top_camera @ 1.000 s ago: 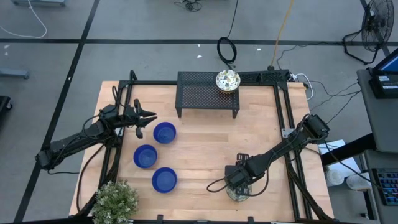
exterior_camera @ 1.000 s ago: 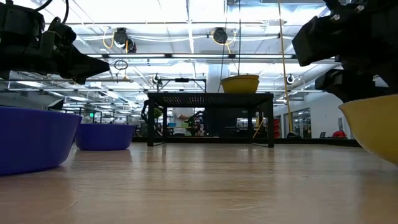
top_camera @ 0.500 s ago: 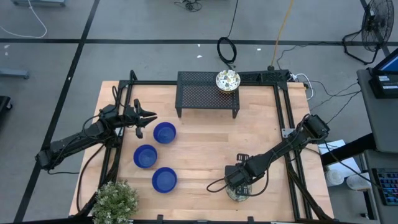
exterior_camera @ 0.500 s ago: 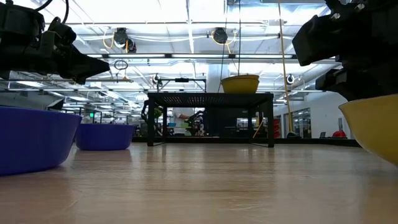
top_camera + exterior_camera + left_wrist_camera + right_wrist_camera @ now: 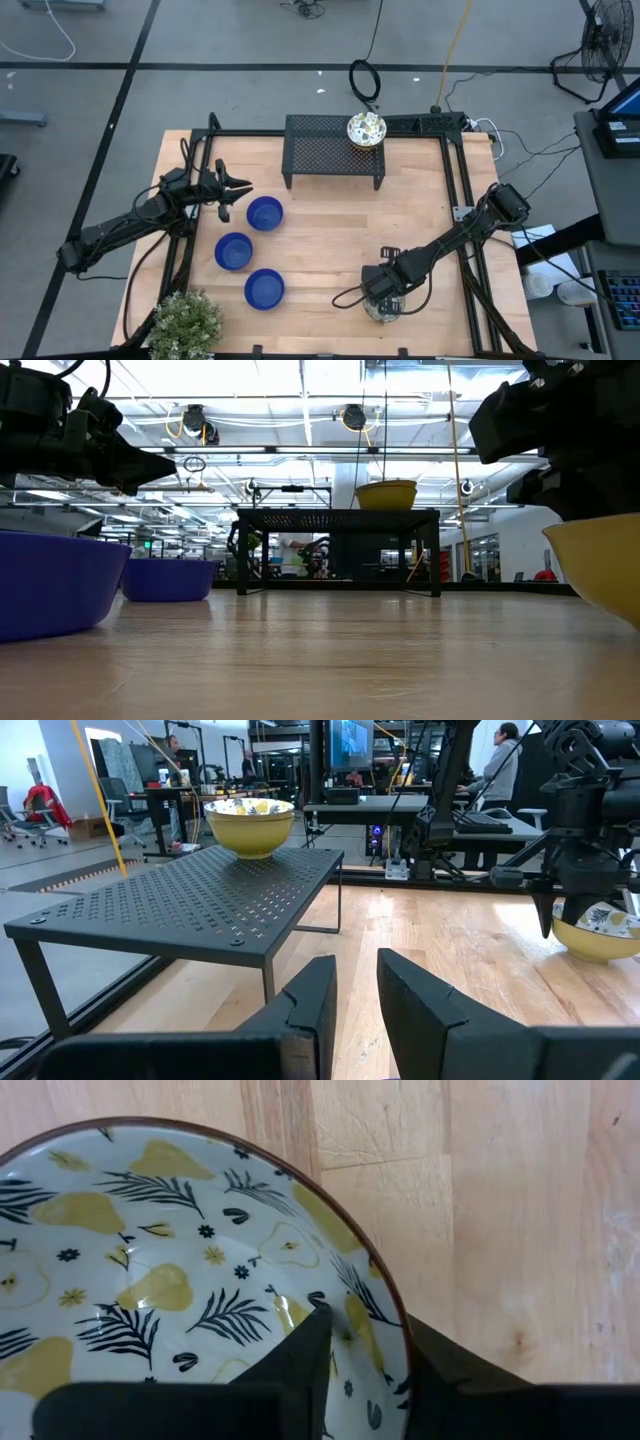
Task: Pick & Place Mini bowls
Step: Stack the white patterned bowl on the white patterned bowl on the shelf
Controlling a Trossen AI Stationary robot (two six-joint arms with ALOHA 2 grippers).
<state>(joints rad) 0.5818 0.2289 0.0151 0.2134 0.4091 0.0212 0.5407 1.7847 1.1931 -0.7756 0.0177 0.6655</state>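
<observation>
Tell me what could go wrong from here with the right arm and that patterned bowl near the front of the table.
The right gripper straddles the patterned bowl's rim, one finger inside and one outside. Such a thin rim pinch could let the bowl tilt or slip when lifted. The bowl sits near the table's front edge, so a slip might send it off. The black rack already carries another patterned bowl; placing beside it could knock that one.

A robotics lab: desks with monitors (image 5: 352, 742), ceiling lights, taped concrete floor.
</observation>
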